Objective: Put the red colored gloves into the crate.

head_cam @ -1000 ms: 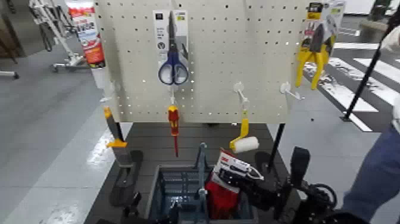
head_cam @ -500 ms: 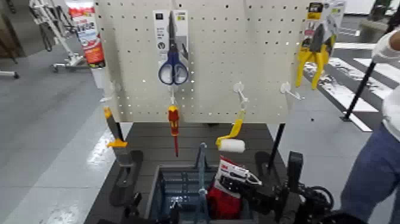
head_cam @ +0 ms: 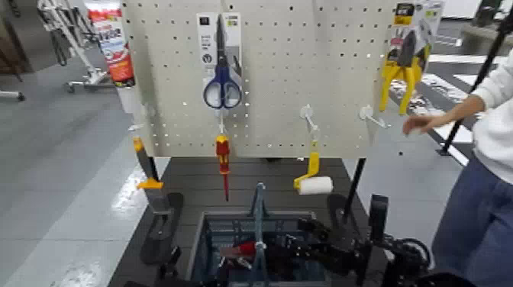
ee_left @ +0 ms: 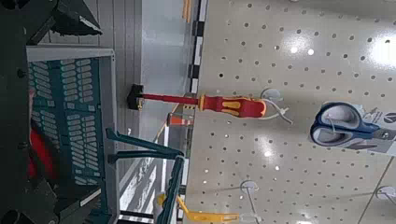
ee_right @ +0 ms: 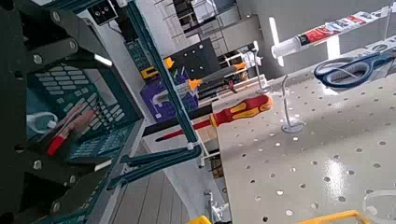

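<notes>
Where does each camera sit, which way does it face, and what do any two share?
Head view: on the head, forward and down at pegboard and crate; right gripper shows over the crate.
Left wrist view: on the left wrist, at the pegboard's lower part and crate side; dark gripper parts along one edge.
Right wrist view: on the right wrist, into the crate, where red gloves lie, pegboard beyond; its gripper's open jaws show.
Both wrist views share the red-yellow screwdriver.

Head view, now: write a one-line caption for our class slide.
The red gloves lie in the crate, the right gripper over it, below a pegboard of hanging tools.
</notes>
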You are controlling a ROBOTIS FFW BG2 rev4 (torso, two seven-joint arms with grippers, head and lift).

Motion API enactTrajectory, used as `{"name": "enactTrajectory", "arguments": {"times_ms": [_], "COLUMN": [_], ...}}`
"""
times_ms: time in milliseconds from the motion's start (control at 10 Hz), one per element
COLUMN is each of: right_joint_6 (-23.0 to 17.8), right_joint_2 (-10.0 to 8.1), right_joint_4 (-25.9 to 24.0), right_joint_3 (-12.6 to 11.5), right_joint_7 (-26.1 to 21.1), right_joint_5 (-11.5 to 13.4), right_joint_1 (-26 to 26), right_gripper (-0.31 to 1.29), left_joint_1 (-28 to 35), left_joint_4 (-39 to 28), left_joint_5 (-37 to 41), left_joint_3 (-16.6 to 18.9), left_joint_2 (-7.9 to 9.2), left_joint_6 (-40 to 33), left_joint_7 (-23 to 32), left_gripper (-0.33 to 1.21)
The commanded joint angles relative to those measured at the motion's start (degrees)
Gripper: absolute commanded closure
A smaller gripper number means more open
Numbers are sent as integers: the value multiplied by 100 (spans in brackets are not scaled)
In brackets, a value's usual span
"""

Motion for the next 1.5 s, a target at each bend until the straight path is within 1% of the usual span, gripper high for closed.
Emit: {"name": "enactTrajectory", "arguments": {"times_ms": [100, 300, 500, 600, 700, 800, 900, 1100, 1200, 1300, 1400, 1500], "right_joint_6": [-26, -114, -140, -254, -333, -773, -1063, -1256, -1291, -1414, -1652, -1915], "right_joint_2": [-9, -26, -9, -26, -26, 26, 193, 352, 387, 387, 378, 378], "right_joint_4": [-108, -266, -627, -864, -1303, -1629, -1998, -2630, -2789, -2921, -3008, -3026], "right_joint_3": [-76, -182, -419, -551, -771, -911, -1114, -1342, -1351, -1351, -1272, -1166], "right_joint_7": [-48, -198, -549, -822, -1305, -1991, -2588, -3168, -3309, -3344, -3511, -3740], "right_joint_5": [11, 28, 125, 204, 389, 406, 644, 1470, 1540, 1672, 1883, 1918], "right_joint_1": [58, 181, 480, 682, 1025, 1447, 1895, 2501, 2712, 2879, 3064, 3266], "right_gripper": [1, 1, 1, 1, 1, 1, 0, 0, 1, 1, 1, 2], "left_joint_1": [0, 0, 9, 9, 18, 18, 26, 44, 53, 70, 70, 88], "left_joint_4": [-1, -1, -1, -1, -1, -9, -9, -27, -36, -45, -45, -62], "left_joint_5": [0, 0, 0, 0, 0, 0, 0, 0, 0, -9, -9, -9], "left_joint_3": [-12, -12, -3, 5, 14, 23, 41, 67, 85, 93, 93, 102], "left_joint_2": [-650, -650, -650, -650, -650, -650, -650, -650, -650, -650, -650, -650], "left_joint_6": [-1, -1, -1, -1, -10, -10, -27, -36, -36, -36, -36, -45], "left_joint_7": [-3, -3, -3, -3, -3, 5, -3, -3, -3, 5, 5, 5], "left_gripper": [11, 11, 11, 11, 11, 11, 11, 11, 11, 11, 11, 11]}}
